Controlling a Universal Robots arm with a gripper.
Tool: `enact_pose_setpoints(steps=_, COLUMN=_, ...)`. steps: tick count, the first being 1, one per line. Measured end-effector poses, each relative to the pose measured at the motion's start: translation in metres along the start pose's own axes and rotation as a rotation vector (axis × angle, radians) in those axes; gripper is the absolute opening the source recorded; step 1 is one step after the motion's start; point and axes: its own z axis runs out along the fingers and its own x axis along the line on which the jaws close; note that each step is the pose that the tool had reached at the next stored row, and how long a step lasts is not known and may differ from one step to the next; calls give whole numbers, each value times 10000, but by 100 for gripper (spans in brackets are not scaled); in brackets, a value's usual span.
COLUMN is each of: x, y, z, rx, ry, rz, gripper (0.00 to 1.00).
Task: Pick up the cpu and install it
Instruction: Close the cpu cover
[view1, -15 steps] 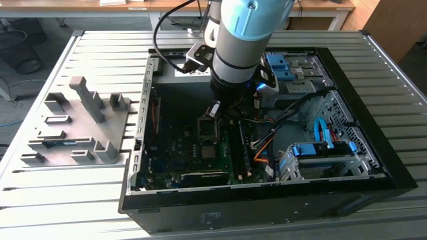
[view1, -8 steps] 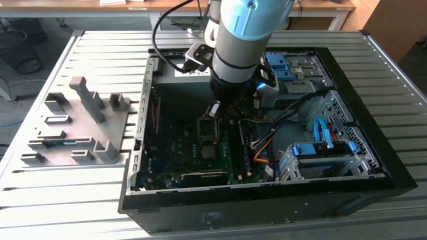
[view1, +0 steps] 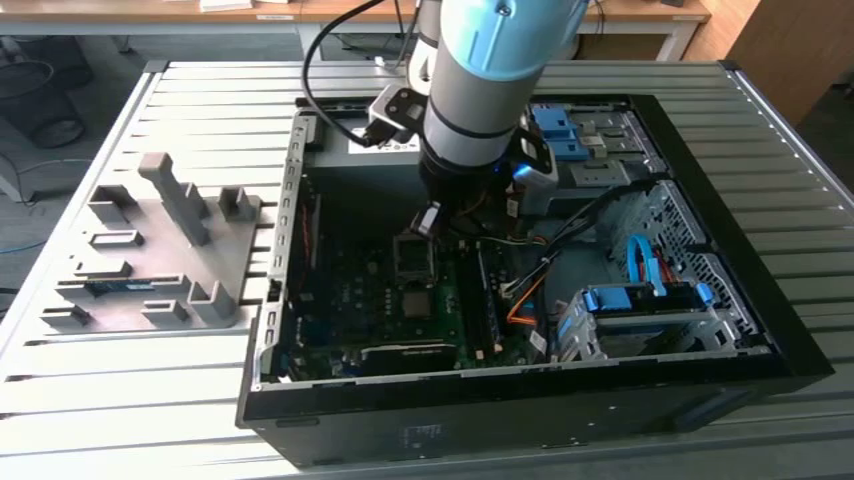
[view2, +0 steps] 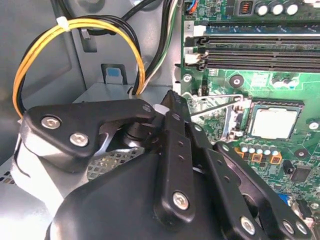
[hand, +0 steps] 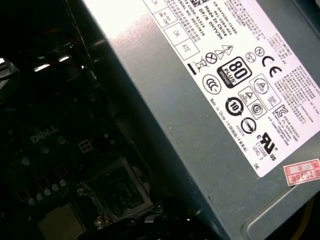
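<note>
The jaws (view2: 172, 107) look pressed together with nothing between them, poised low inside the open computer case (view1: 747, 330). Just beyond their tips the cpu (view2: 272, 121) lies flat in its socket, apparently already seated, hold-down frame (view2: 220, 107) raised alongside.
</note>
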Motion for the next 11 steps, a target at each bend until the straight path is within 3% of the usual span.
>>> enact_pose_setpoints(steps=5, x=35, y=-20, z=-12, rx=-7, ry=7, rz=-52, gripper=10)
enact_pose_setpoints(steps=11, x=36, y=-13, z=-83, rx=-9, ry=11, rz=-73, gripper=10)
